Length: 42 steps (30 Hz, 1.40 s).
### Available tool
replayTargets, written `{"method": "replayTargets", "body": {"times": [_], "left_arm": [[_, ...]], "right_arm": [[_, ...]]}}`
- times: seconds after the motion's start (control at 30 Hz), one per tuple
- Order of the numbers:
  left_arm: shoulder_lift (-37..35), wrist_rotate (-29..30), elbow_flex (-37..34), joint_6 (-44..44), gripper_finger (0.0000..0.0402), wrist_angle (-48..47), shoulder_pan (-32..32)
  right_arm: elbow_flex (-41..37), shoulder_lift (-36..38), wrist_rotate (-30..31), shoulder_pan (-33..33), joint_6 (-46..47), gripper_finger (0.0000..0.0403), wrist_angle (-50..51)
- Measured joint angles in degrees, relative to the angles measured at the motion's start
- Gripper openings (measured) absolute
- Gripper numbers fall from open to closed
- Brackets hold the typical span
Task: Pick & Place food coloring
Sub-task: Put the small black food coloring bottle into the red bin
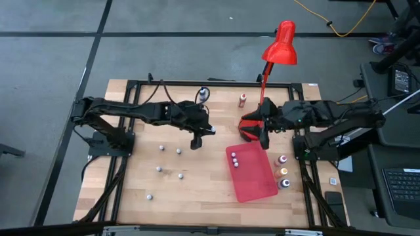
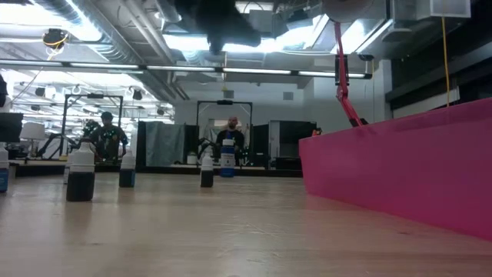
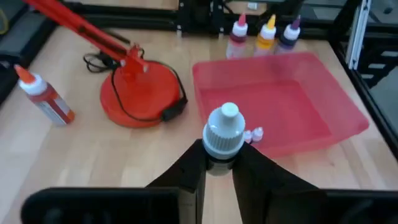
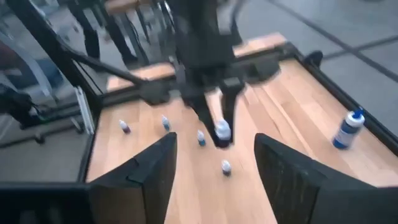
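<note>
1. Left gripper [image 3: 217, 177]: jaws clamped on one food coloring bottle [image 3: 222, 134], white cap standing up between the fingers. Judged from the high view, the bottle was lifted clear of the counter [image 1: 197, 183], short of the red tray [image 1: 259, 187].
2. Just ahead of the left jaws: three small bottles [image 1: 233, 159] lay inside the tray's near corner. Beyond the tray, three coloured bottles [image 3: 264, 34] stood in a row on the counter.
3. To one side of the left jaws: the red lamp base [image 3: 140, 93], and past it an orange-bodied bottle [image 3: 43, 96].
4. Right gripper [image 4: 211, 174]: jaws apart, nothing between them, hanging over the lamp base near the tray's far corner in the high view.
5. Behind the left jaws: about six loose bottles [image 1: 178, 151] were scattered on the counter, still to be moved.
6. Risks (judgement): the grip sat low on a small round bottle, so it could tilt or slip on release and roll out over the low tray wall. The two arms were near each other; a careless reach could bring them together or catch the lamp cord.
7. View differences: both wrist views showed the grip itself. Only the high view gave the count of loose bottles. The low view showed four bottles [image 2: 81, 175] upright and the tray wall, the left gripper dark overhead.
</note>
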<state>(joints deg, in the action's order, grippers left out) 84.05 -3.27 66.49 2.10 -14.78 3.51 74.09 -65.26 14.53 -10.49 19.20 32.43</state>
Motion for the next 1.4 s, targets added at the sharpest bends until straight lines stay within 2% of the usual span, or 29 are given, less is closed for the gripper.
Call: {"method": "replayTargets", "body": {"times": [0.23, 0.57, 0.87, 1.4], "left_arm": [[0.0, 3.8, 8.2, 3.2, 0.0055, -8.4, -1.7], [0.0, 1.8, 9.3, 4.2, 0.0054, -13.1, -2.6], [0.0, 1.8, 9.3, 3.3, 0.0054, -15.5, -4.4], [0.0, 1.8, 9.3, 1.7, 0.0054, -16.0, -4.7]], "right_arm": [[11.6, -8.7, -4.3, 2.7, -1.4, 0.0223, 11.0], [20.7, -20.1, -10.6, 4.6, -6.4, 0.0221, 12.2], [21.9, -26.4, -16.2, 6.8, -8.8, 0.0213, 11.8], [21.9, -31.5, -16.8, 7.0, -8.9, 0.0218, 7.6]]}}
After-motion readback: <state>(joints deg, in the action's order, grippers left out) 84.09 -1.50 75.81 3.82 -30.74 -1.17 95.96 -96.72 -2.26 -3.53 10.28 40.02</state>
